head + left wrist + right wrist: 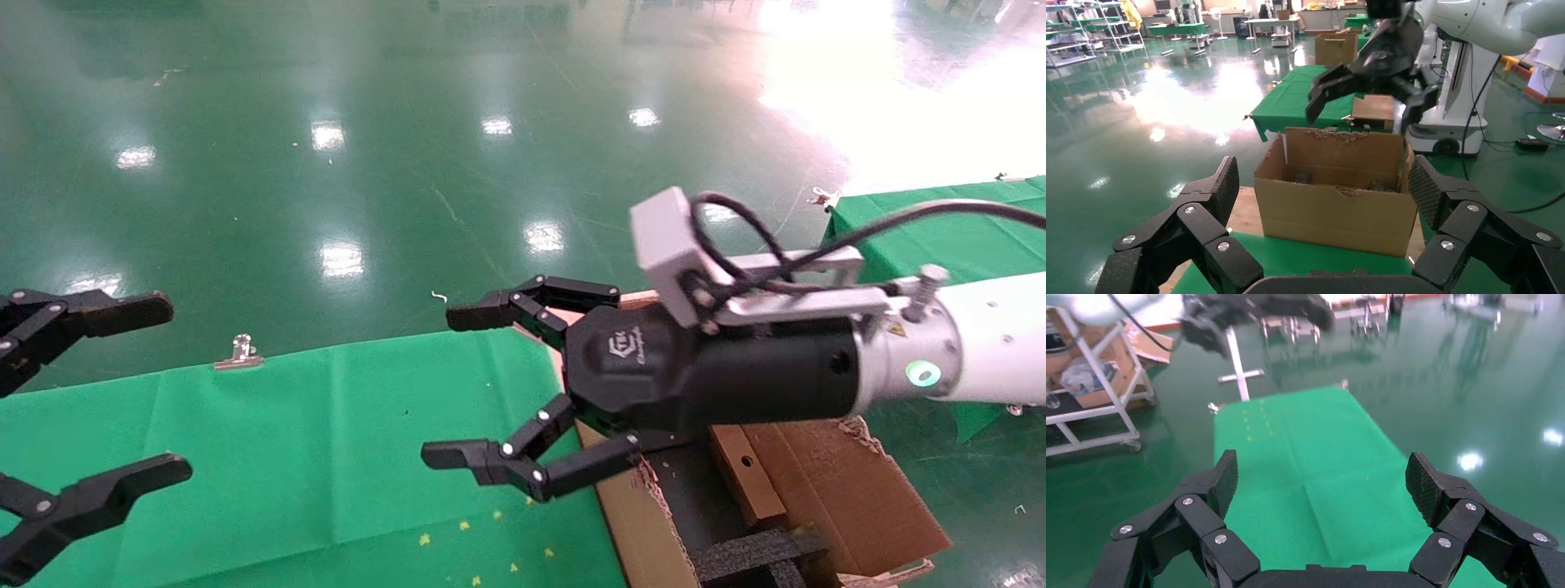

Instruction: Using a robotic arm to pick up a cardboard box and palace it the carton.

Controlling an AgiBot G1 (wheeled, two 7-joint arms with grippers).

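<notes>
My right arm, white with a teal ring (923, 373), reaches in from the right. Its gripper (448, 385) is open and empty, held above the right end of the green table and above the carton. The carton (825, 482) stands at the lower right, with torn flaps and black foam (752, 555) inside. The small cardboard box (739, 478), with its round hole, lies inside the carton, under the gripper's body. The left wrist view shows the carton (1333, 208) from the side, with the right gripper (1359, 120) over it. My left gripper (163, 389) hangs open and empty at the far left.
A green cloth covers the table (286, 441), with a metal clip (239, 353) on its far edge. A second green table (940, 229) stands at the right. The floor is glossy green. The carton rests on a tan board (1245, 214).
</notes>
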